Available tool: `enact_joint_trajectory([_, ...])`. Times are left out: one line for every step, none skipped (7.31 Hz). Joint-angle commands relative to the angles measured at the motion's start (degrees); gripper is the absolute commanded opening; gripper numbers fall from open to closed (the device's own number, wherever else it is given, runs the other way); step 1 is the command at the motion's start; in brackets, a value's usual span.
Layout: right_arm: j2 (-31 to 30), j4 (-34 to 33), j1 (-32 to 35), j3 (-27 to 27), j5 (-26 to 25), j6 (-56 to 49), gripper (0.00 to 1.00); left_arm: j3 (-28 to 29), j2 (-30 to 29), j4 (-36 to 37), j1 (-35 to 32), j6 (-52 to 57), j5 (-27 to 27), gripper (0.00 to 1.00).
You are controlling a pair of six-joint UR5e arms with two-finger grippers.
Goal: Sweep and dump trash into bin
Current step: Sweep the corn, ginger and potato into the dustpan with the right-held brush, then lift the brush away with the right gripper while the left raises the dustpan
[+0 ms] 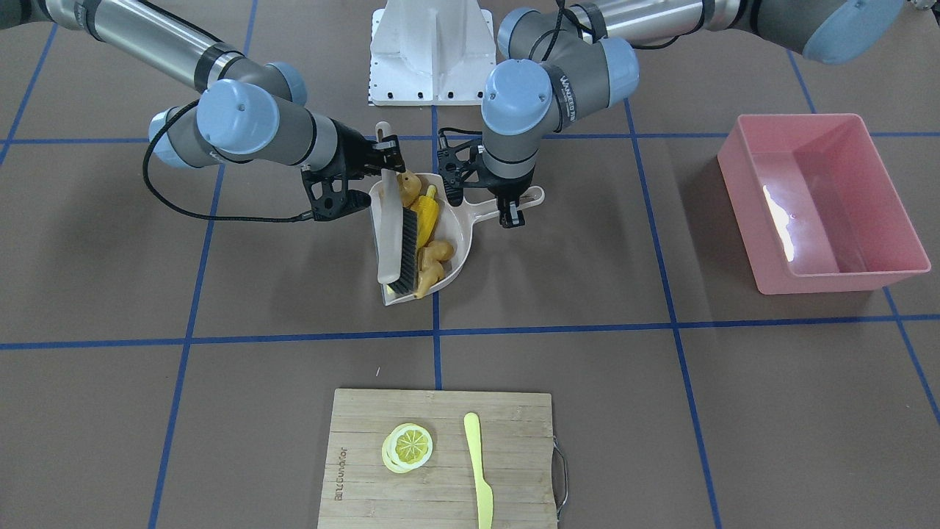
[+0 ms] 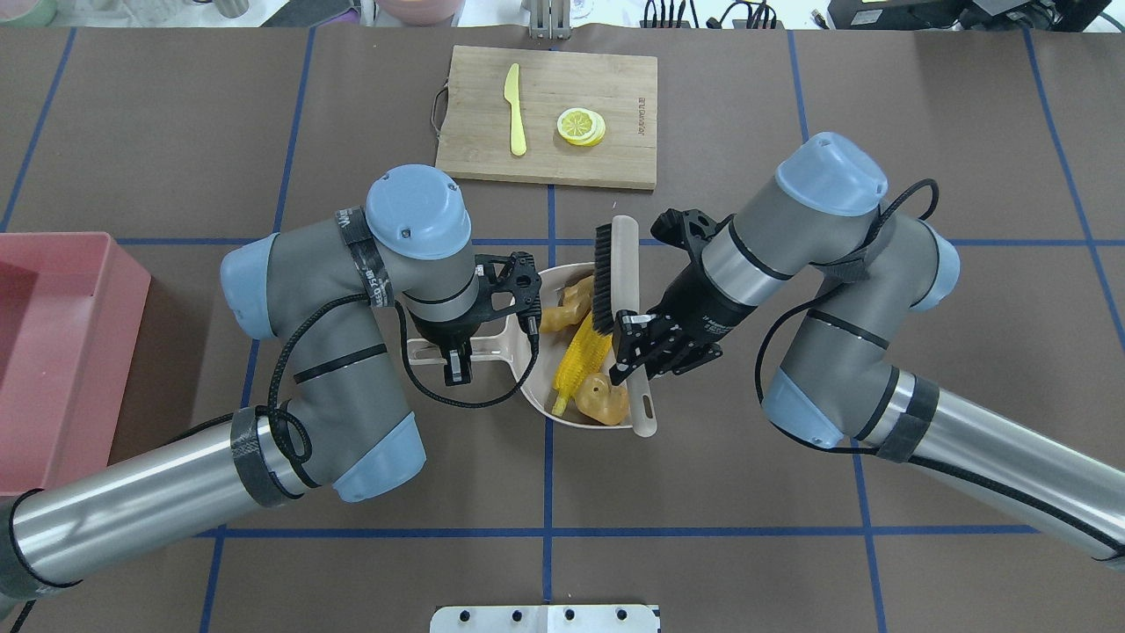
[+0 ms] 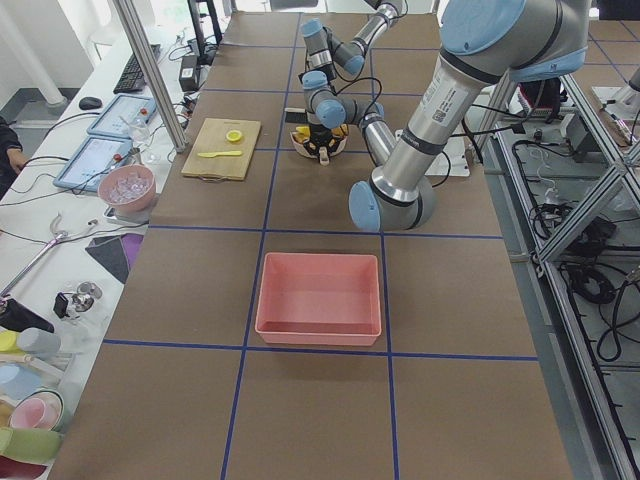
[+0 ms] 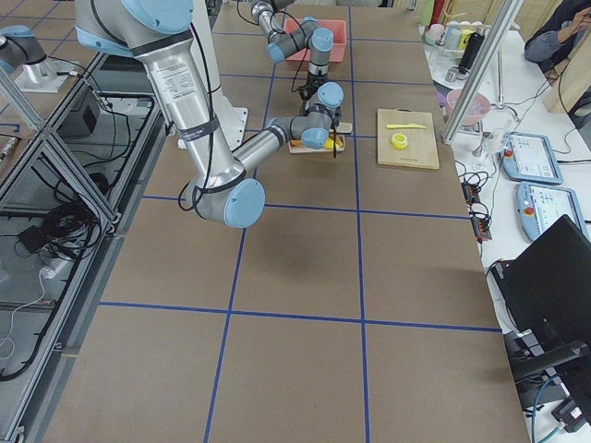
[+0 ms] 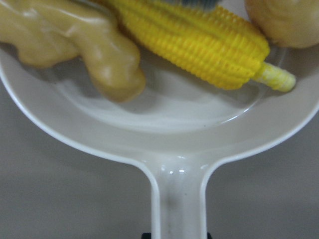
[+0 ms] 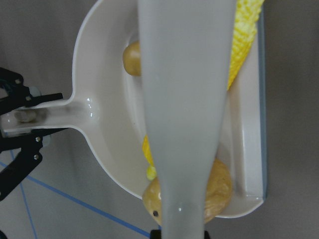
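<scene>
The beige dustpan (image 1: 459, 228) lies on the table's middle and holds all the trash: yellow corn cob (image 2: 582, 356), brown potato (image 2: 602, 397) and tan ginger root (image 2: 567, 308). My left gripper (image 2: 455, 365) is shut on the dustpan's handle (image 5: 177, 204). My right gripper (image 2: 635, 338) is shut on the handle of a black-bristled brush (image 2: 605, 277), whose bristles rest at the pan's mouth beside the corn. The left wrist view shows the ginger (image 5: 75, 45), corn (image 5: 199, 45) and potato (image 5: 284, 20) inside the pan. The pink bin (image 2: 88, 369) stands empty far to my left.
A wooden cutting board (image 2: 549, 114) lies across the table with a lemon slice (image 2: 580, 126) and a pale yellow knife (image 2: 515, 110) on it. Brown table with blue tape lines lies between dustpan and bin (image 1: 756, 213).
</scene>
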Motion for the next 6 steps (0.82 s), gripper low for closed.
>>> enact_joint_trajectory([-1.4,-0.5,2.7,1.6,2.1,0.0,0.0,0.7,1.0,-4.5,0.0,0.0,0.0,0.0])
enact_joint_trajectory([-1.5,-2.2,3.3,2.7,2.6,0.0,0.0,0.7,1.4,-6.4,0.0,-1.7,0.0,0.0])
enact_joint_trajectory([-1.5,-4.6,4.9,4.2,3.6,-0.1,0.0,0.7,1.9,-8.9,0.0,-3.7,0.0,0.0])
enact_joint_trajectory([-1.5,-5.2,8.4,4.4,6.5,-0.5,0.0,0.5,2.0,-10.2,0.0,-3.9,-0.1,0.0])
enact_joint_trajectory([-2.6,-5.2,12.6,4.5,9.0,-0.7,0.0,0.4,2.2,-12.7,0.0,-5.6,-0.1,0.0])
enact_joint_trajectory([-4.6,-5.2,16.8,4.4,10.0,-1.4,0.0,0.4,2.7,-15.8,0.0,-8.9,-0.1,0.0])
